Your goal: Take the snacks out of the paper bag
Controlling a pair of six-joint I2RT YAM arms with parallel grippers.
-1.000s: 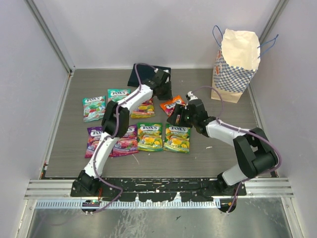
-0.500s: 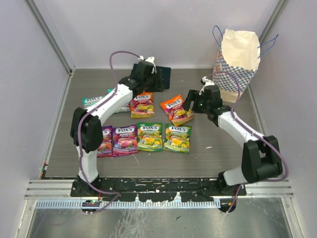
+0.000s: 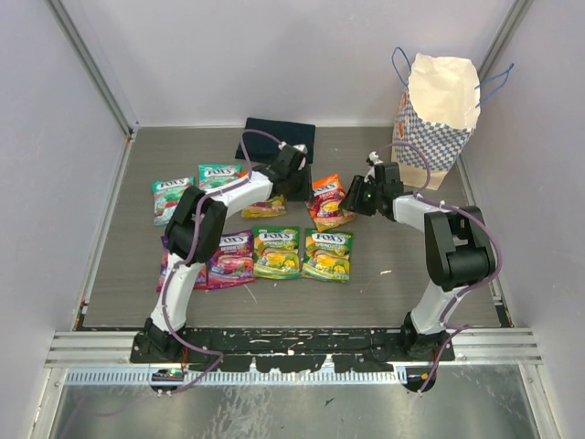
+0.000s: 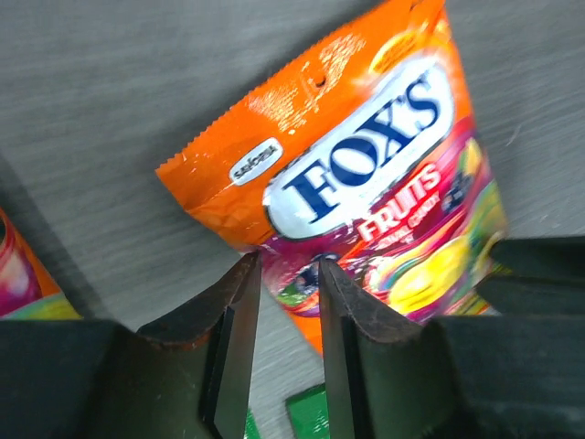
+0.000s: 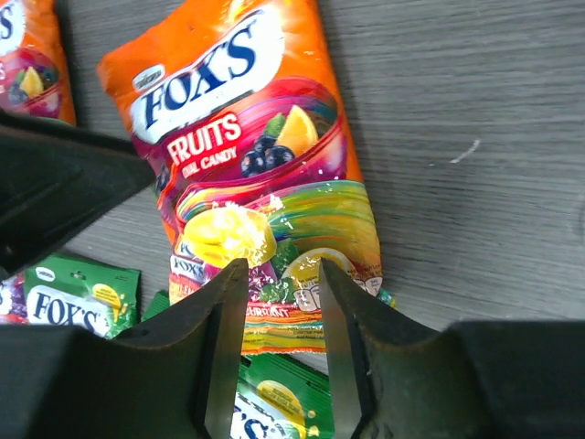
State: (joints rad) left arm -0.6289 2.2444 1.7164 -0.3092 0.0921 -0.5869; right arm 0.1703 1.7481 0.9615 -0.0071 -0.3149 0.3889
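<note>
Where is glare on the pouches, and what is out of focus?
Left wrist view: soft glare on the orange pouch near its top seal; its lower print is slightly blurred. Right wrist view: bright glare spots on the orange pouch, around its yellow fruit. Top external view: even light, sharp, no strong glare.

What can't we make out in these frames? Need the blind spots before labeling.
- Top view: the bottom of the paper bag is hidden by its own walls, so it can't be told whether a snack is left inside.
- Top view: the left arm covers most of one pouch near the dark cloth.
- Right wrist view: the right fingers hide part of the orange pouch; contact is unclear.
</note>
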